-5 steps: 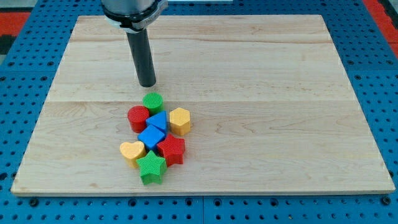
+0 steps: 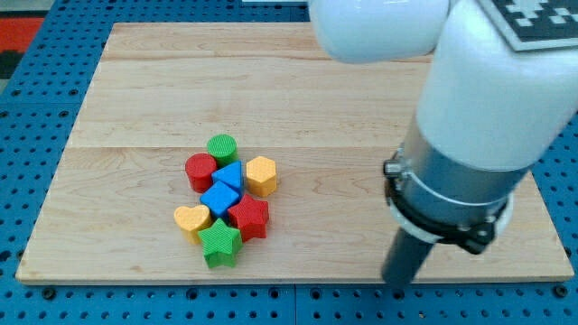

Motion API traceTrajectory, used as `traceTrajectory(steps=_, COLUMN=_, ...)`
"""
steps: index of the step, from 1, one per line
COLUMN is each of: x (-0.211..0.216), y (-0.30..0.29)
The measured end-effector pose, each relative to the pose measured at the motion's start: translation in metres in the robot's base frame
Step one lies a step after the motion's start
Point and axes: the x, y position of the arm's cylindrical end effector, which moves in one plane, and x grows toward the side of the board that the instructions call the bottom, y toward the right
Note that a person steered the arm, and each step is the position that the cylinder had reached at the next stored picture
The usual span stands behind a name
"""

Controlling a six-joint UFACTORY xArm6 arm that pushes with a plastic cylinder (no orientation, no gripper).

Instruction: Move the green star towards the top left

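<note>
The green star (image 2: pixel 219 244) lies at the bottom of a tight cluster of blocks, left of the board's middle. It touches the red star (image 2: pixel 250 218) and the yellow heart (image 2: pixel 191 219). My tip (image 2: pixel 396 285) is at the board's bottom edge, far to the view's right of the green star, below a large white and grey arm that fills the view's right side. The tip touches no block.
Above the green star in the cluster are a blue cube (image 2: pixel 219 198), a blue triangle (image 2: pixel 229 175), a red cylinder (image 2: pixel 200 170), a green cylinder (image 2: pixel 222 147) and a yellow hexagon (image 2: pixel 260 175). The wooden board (image 2: pixel 298 81) lies on a blue pegboard.
My tip has moved from above the green cylinder, near the view's top left, to the bottom right of the board. The arm now covers the right side. The blocks have not moved.
</note>
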Motion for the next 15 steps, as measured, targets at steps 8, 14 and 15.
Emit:
traceTrajectory(steps=8, x=-0.173, y=-0.325)
traceTrajectory(steps=14, x=-0.337, y=-0.172)
traceTrajectory(steps=15, x=-0.335, y=-0.211)
